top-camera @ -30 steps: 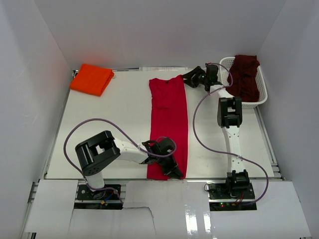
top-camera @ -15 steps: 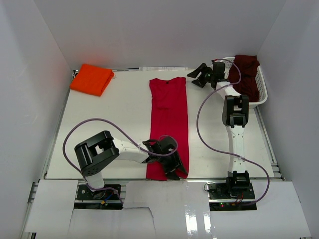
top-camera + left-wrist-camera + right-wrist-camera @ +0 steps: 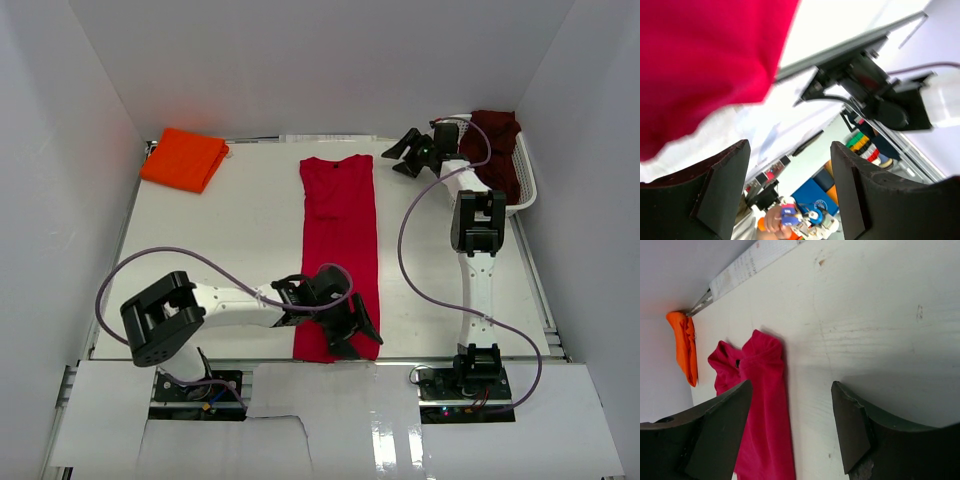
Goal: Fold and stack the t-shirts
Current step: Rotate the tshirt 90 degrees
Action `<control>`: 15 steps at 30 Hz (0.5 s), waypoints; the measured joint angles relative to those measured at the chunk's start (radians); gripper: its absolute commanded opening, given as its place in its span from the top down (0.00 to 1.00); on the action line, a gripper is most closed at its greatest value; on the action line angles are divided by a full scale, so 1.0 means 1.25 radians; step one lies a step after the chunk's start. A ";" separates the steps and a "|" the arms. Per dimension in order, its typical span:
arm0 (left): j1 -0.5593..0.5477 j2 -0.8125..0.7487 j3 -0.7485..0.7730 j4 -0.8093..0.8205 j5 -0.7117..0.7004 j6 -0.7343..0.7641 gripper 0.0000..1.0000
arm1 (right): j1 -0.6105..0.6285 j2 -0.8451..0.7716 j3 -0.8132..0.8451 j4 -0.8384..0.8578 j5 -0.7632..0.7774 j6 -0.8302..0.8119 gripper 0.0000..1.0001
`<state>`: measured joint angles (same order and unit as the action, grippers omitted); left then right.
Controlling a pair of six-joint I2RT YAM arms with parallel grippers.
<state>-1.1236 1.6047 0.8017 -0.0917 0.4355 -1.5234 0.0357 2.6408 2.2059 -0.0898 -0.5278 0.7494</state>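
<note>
The red t-shirt (image 3: 340, 240) lies flat in the middle of the top view, folded into a long narrow strip that runs from the far part of the table (image 3: 230, 250) down to its near edge, with the neckline at the upper end. The orange t-shirt (image 3: 184, 159) sits folded into a compact packet at the upper left corner of the table, well apart from the red one. The dark maroon t-shirt (image 3: 497, 150) is bunched up inside the white lattice basket (image 3: 527, 185) at the upper right.

The left gripper (image 3: 355, 335) is low over the bottom end of the red strip, near its right corner. In the left wrist view its fingers (image 3: 722, 190) stand wide apart with nothing between them, and the red cloth fills the upper left of that frame beyond the fingertips.

The right gripper (image 3: 408, 155) hangs in the upper right of the top view, between the red shirt's neckline and the basket, over bare table. Its fingers (image 3: 715, 435) are also spread wide and hold nothing; the right wrist view looks past them to the red shirt's collar end and, further off, the orange packet.
</note>
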 measured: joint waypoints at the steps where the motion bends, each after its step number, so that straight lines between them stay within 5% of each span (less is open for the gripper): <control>1: -0.001 -0.017 -0.002 -0.005 0.001 -0.002 0.23 | -0.001 -0.004 0.000 -0.010 -0.002 -0.008 0.29; 5: -0.003 -0.134 -0.006 -0.045 -0.009 -0.005 0.18 | -0.002 -0.072 -0.070 -0.069 0.001 -0.063 0.28; 10: 0.047 -0.280 -0.001 -0.112 -0.033 0.040 0.06 | -0.002 -0.308 -0.359 -0.134 0.017 -0.156 0.28; 15: 0.295 -0.349 -0.036 -0.156 -0.013 0.191 0.06 | 0.001 -0.592 -0.619 -0.169 0.018 -0.236 0.27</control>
<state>-0.7551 1.1683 0.7570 -0.2863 0.4194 -1.2842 0.0364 1.9011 1.4326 -0.3016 -0.5056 0.4545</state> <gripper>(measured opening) 0.939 0.730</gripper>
